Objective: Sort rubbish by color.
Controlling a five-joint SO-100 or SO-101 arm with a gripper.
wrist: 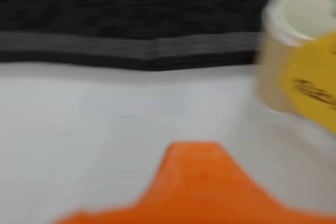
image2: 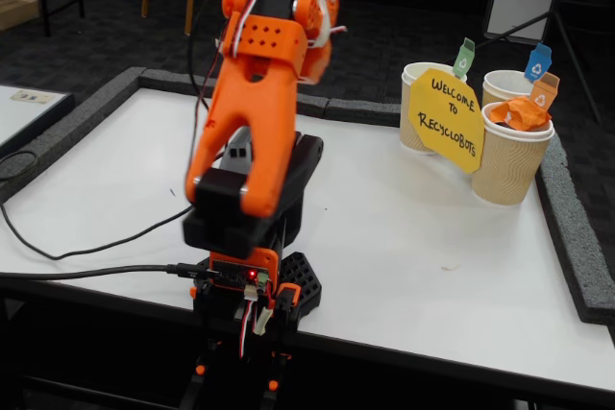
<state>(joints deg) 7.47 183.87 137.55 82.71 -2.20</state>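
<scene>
Wrist view: pic is badly blurred. An orange part of the gripper [wrist: 191,182] is seen at the bottom edge; whether its fingers are apart or together can't be told, and nothing is seen held. A white surface [wrist: 105,119] is seen ahead, w/ a dark foam border [wrist: 131,51] behind it. At right a beige cup [wrist: 294,40] is seen, partly covered by a yellow sign [wrist: 315,87]. No wads are made out here.

Fixed view: the orange arm [image2: 255,112] is seen folded up over its base near the front edge of the surface [image2: 404,247]. The gripper is hidden behind the arm's upper part, so its state can't be told here either. Three cups are grouped at the far right: a left cup [image2: 415,108] w/ a green tag [image2: 464,58], a rear cup [image2: 504,86] w/ a blue tag [image2: 538,60], and a front cup [image2: 509,160] w/ an orange tag [image2: 545,89]. The sign [image2: 447,120], lettered "Welcome to Recyclobots", is leaned on the left cup. The orange wad [image2: 517,112] is seen in the front cup, at its rim. Green and blue wads aren't made out; the inside of the other two cups can't be seen. Black cables [image2: 86,247] are laid on the surface at left.
</scene>
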